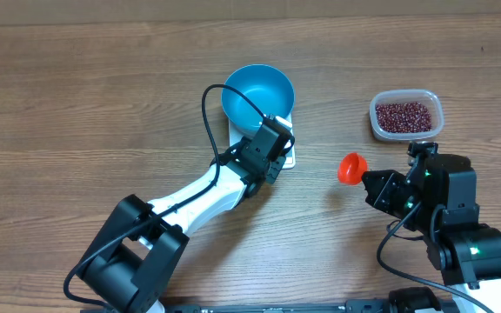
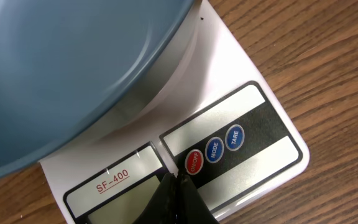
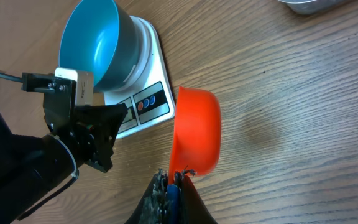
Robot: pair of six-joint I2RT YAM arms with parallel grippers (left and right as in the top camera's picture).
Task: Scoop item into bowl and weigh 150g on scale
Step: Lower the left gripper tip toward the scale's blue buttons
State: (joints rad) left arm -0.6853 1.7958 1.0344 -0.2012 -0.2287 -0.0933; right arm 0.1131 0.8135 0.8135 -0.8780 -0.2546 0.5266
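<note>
The blue bowl (image 1: 257,94) sits on the white scale (image 1: 289,158) at the table's middle; no beans show inside it. My left gripper (image 2: 176,177) is shut with nothing in it. Its tips are over the scale's (image 2: 241,74) panel, between the display and the red ON/OFF button (image 2: 193,163). The bowl's (image 2: 73,62) inside fills the upper left of that view. The item, dark red beans (image 1: 403,114), lies in a clear tub at the right. My right gripper (image 3: 176,175) is shut on the blue handle of an orange scoop (image 3: 197,130), held above the table between scale and tub.
The clear plastic tub (image 1: 374,117) stands at the far right. The left arm (image 1: 190,196) reaches diagonally from the lower left, and its black cable (image 1: 209,100) arcs over the bowl's rim. The right arm's base (image 1: 468,243) is at the lower right.
</note>
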